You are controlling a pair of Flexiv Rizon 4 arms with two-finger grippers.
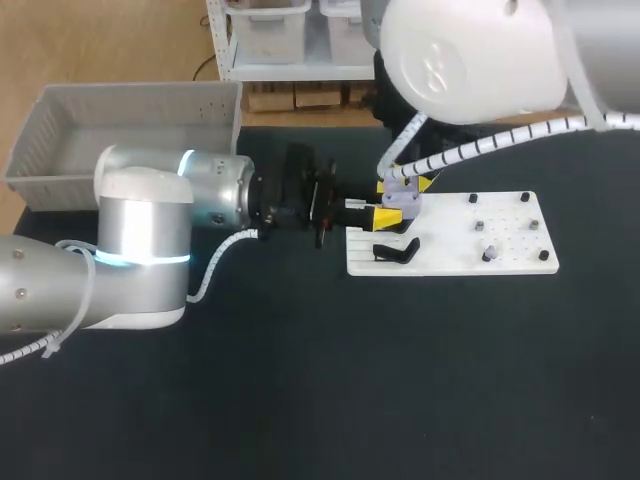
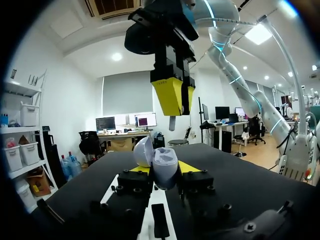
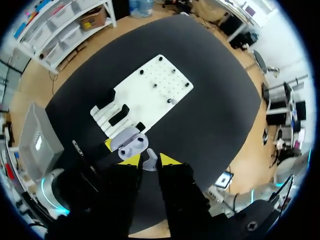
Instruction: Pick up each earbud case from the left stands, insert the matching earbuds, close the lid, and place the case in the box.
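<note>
Lavender earbud case, lid open, sits at the centre of the frame, clamped by the left end effector so that its opening faces up. Directly above it, the right end effector pinches an earbud, apparently lined up for insertion. The grey box waits at upper left.

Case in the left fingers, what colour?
Case is pale lilac-grey; shows best in left wrist view.
</note>
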